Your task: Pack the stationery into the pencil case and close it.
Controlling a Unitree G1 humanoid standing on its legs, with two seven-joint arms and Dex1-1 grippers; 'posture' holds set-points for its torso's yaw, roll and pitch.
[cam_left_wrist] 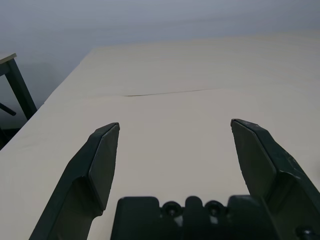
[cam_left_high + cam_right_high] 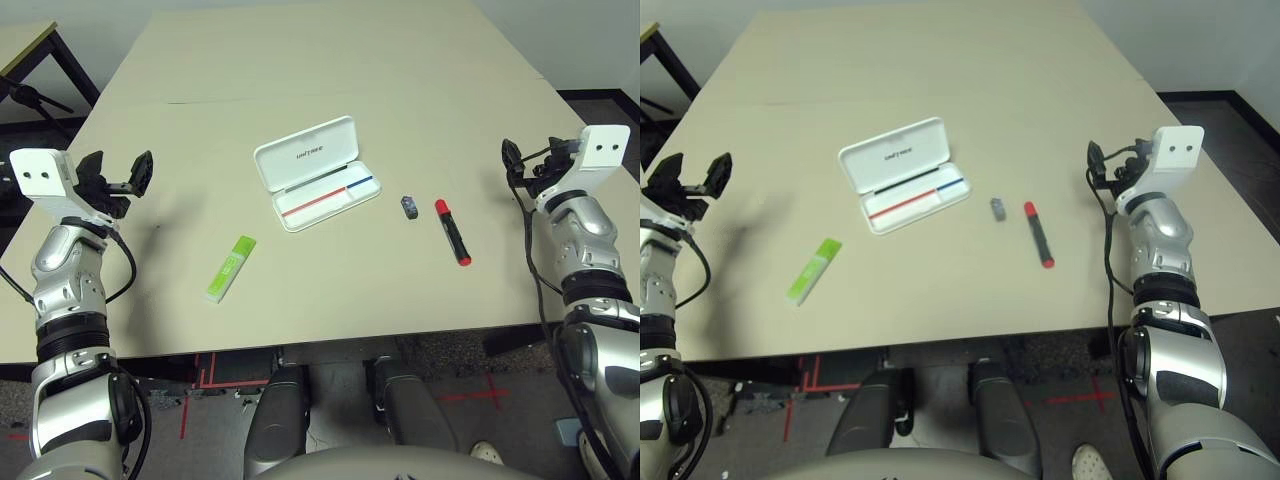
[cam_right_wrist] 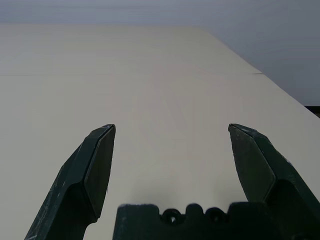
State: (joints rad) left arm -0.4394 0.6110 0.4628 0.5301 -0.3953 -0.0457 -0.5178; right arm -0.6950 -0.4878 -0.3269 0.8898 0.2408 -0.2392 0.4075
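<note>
A pale beige bench fills the room's middle, with dark floor beyond its edges. At nine o'clock the left tool hovers above the surface, fingers spread wide and empty, forearm raised as if ready to reach. At seven o'clock lies the lime-green highlighter, flat and free. The pencil case sits open at centre, its lid tipped back so the tray can take things. Just right of it lie the small grey-blue block and the red-capped marker. At three o'clock the right tool is likewise spread, holding nothing.
</note>
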